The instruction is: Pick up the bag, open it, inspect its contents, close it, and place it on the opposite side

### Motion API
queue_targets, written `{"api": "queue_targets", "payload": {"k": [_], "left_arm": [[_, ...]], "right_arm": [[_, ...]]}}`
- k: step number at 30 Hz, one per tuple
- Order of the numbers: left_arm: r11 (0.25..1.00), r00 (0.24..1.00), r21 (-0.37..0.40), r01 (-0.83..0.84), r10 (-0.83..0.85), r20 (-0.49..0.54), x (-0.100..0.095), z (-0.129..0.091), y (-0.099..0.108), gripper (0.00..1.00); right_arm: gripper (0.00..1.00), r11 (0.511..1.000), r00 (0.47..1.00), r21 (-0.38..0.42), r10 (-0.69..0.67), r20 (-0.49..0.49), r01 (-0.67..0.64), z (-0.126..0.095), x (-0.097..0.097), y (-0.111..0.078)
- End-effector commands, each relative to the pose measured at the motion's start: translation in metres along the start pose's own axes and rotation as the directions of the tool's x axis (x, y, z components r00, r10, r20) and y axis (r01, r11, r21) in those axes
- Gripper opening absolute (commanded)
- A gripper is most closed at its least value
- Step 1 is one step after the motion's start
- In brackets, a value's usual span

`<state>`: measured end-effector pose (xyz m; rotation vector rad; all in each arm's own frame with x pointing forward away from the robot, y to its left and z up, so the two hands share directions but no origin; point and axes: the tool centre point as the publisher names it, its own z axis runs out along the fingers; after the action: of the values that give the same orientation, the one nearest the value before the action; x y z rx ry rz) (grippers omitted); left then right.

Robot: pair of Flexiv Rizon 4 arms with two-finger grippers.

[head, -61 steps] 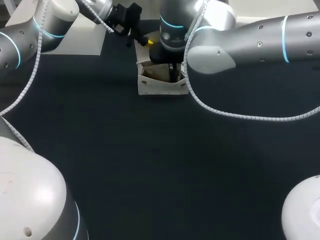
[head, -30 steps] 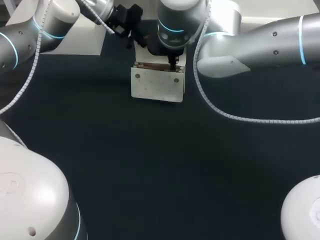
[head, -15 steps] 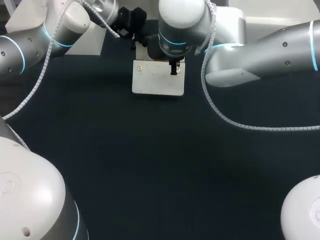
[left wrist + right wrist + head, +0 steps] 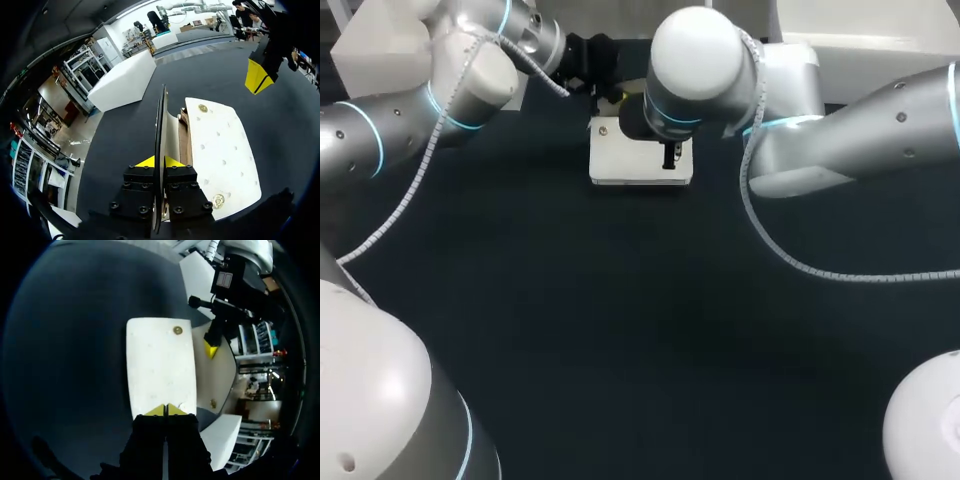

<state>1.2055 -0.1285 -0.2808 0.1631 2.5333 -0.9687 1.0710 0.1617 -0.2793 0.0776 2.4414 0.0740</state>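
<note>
White bag (image 4: 632, 160) lies flat on the dark counter (image 4: 640, 330), upper middle of the head view. Its front panel faces up, w/ a metal stud (image 4: 603, 128) near its upper-left corner. L arm (image 4: 410, 130) comes in from upper left. L claw (image 4: 610, 95) sits at the bag's far edge, just by that corner. R arm (image 4: 860, 140) comes in from the right, its big wrist joint over the bag's upper-right part. R claw (image 4: 670, 155) points down onto the panel, right of centre.

L wrist view: L claw (image 4: 160, 161) has its tips pressed onto a thin dark-edged sheet running straight out btw them. This looks to be the bag's raised flap seen edge-on, though the angle makes it hard to be sure. Just beside that sheet is a white inner face, then a strip of brown lining (image 4: 183, 142), then the front panel (image 4: 220, 155). The panel has two studs, one near the claw and one at the far end. Bag mouth is a narrow slit. R claw (image 4: 257, 77) shows beyond the far end, yellow tips together.

R wrist view: R claw (image 4: 166, 410) has its tips pressed together, no gap, right at the near edge of the bag (image 4: 160, 365). L claw (image 4: 212, 350) is beside the panel's far end, close to the stud (image 4: 177, 330) there.
</note>
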Motion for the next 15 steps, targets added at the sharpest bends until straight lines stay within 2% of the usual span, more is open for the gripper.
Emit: {"api": "queue_targets", "payload": {"k": [1, 3, 15], "left_arm": [[0.999, 0.999, 0.030, -0.016, 0.014, 0.045, 0.0043, 0.0112, 0.0118, 0.00], [0.999, 0.999, 0.030, -0.016, 0.014, 0.045, 0.0043, 0.0112, 0.0118, 0.00], [0.999, 0.999, 0.030, -0.016, 0.014, 0.045, 0.0043, 0.0112, 0.0118, 0.00]], "right_arm": [[0.00, 1.000, 0.999, -0.002, 0.012, 0.046, -0.012, 0.0110, 0.0161, -0.0020], [0.00, 0.999, 0.999, 0.001, -0.039, -0.013, 0.039, 0.0197, 0.0212, -0.0006], [0.00, 0.999, 0.999, 0.001, -0.039, -0.013, 0.039, 0.0197, 0.0212, -0.0006]]}}
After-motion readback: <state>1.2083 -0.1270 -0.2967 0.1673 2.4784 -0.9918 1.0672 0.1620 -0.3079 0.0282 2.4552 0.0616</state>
